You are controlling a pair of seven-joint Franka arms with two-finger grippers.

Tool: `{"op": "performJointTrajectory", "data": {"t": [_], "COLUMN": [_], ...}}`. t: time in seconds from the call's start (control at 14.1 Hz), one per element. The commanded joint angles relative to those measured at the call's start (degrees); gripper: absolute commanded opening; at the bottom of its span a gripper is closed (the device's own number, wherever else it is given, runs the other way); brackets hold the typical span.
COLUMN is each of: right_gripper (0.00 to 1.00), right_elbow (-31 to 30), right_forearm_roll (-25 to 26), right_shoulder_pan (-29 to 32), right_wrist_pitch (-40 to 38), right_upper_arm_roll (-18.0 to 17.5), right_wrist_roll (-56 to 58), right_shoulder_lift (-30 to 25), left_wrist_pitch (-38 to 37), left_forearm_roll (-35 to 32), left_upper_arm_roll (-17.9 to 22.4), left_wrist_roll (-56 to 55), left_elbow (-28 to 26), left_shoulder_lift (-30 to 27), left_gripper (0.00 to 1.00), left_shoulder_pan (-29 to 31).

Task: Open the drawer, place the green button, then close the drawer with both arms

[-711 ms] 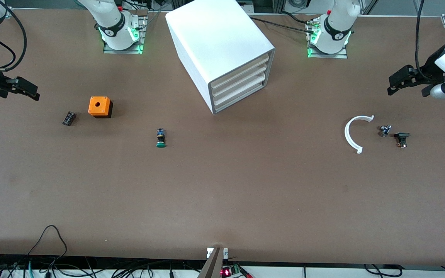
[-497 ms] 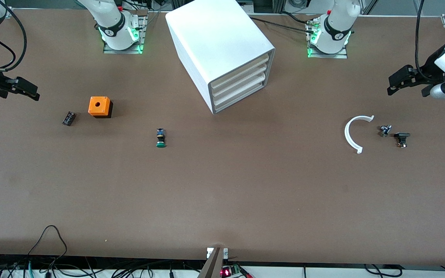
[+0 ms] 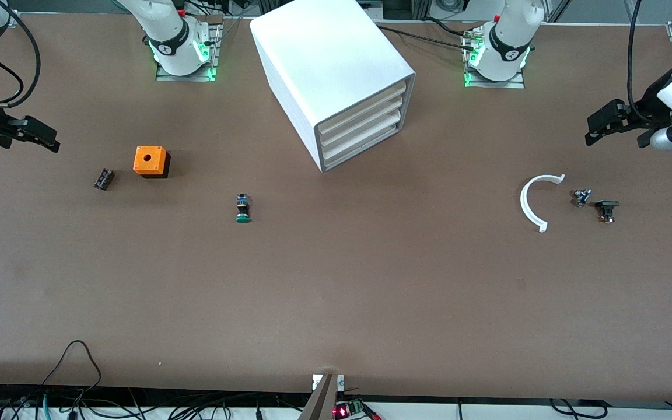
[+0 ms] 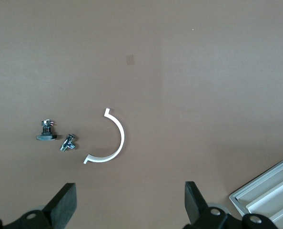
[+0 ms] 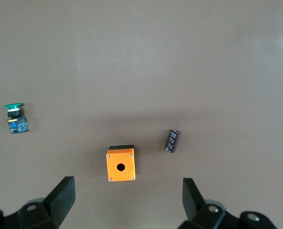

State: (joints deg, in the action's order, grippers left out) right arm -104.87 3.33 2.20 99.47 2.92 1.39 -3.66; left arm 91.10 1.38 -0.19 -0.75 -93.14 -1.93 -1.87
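The white cabinet (image 3: 336,70) stands between the arms' bases, all drawers shut; the bottommost drawer (image 3: 365,144) is flush with the others, and its corner shows in the left wrist view (image 4: 270,191). The green-capped button (image 3: 243,209) lies on the table nearer the front camera than the cabinet, toward the right arm's end; it also shows in the right wrist view (image 5: 15,118). My right gripper (image 3: 50,140) hangs open and empty over the right arm's end of the table (image 5: 127,200). My left gripper (image 3: 595,125) hangs open and empty over the left arm's end (image 4: 130,202).
An orange cube with a hole (image 3: 151,161) and a small black part (image 3: 103,178) lie toward the right arm's end. A white curved piece (image 3: 531,201), a small metal part (image 3: 581,196) and a black part (image 3: 606,209) lie toward the left arm's end.
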Motion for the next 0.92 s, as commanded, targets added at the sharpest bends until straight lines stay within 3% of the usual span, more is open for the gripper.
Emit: {"op": "performJointTrajectory", "data": {"t": [0.0, 0.28, 0.5, 0.71, 0.85], "right_gripper": [1.0, 1.0, 1.0, 1.0, 1.0], "right_elbow": [-0.69, -0.6, -0.6, -0.6, -0.6], "right_forearm_roll": [-0.96, -0.96, -0.96, -0.96, -1.05], "right_shoulder_pan": [0.79, 0.79, 0.79, 0.79, 0.79], "right_wrist_pitch": [0.2, 0.2, 0.11, 0.11, 0.11], "right_upper_arm_roll": [-0.55, -0.64, -0.55, -0.55, -0.55], "right_wrist_roll": [0.64, 0.64, 0.64, 0.64, 0.55], "right_shoulder_lift": [-0.91, -0.91, -0.91, -0.91, -0.82], "left_wrist_pitch": [-1.71, -1.71, -2.94, -0.76, 1.7], "left_forearm_roll": [1.08, 1.16, 1.51, 4.84, 10.89], "left_upper_arm_roll": [0.1, -0.07, -1.47, -5.34, -6.22], "left_wrist_roll": [1.01, 0.84, 1.36, 1.45, 1.54], "left_elbow": [2.26, 2.35, 2.35, 1.65, -2.11], "left_shoulder_lift": [1.14, 1.49, 4.73, 9.91, 16.57], "left_gripper": [1.0, 1.0, 1.0, 1.0, 1.0], "left_shoulder_pan": [0.12, -0.06, -1.81, -1.64, -1.73]}}
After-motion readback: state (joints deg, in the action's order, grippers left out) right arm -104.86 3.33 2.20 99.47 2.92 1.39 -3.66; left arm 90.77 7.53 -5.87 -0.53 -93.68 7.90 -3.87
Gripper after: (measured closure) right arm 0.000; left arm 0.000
